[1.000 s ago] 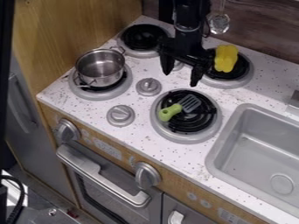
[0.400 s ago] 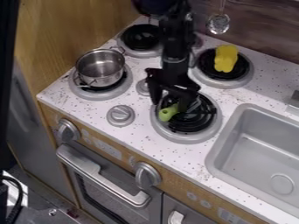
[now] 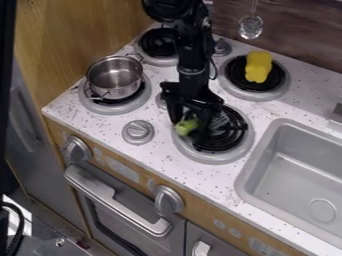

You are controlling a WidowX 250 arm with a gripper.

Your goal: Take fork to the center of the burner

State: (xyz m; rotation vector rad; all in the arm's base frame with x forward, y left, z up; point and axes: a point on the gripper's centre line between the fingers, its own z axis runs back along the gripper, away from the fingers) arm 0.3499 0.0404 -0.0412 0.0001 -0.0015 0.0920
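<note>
Left of the gripper: metal pot on a stove burner; control knob, nearer the gripper. The gripper hangs over the left part of the front burner, jaws apart. Fork: green handle between the jaws, slotted head just right of them, over the burner. Right of the gripper, farther back: yellow object on another burner. Farther right: sink, set in the counter.
</note>
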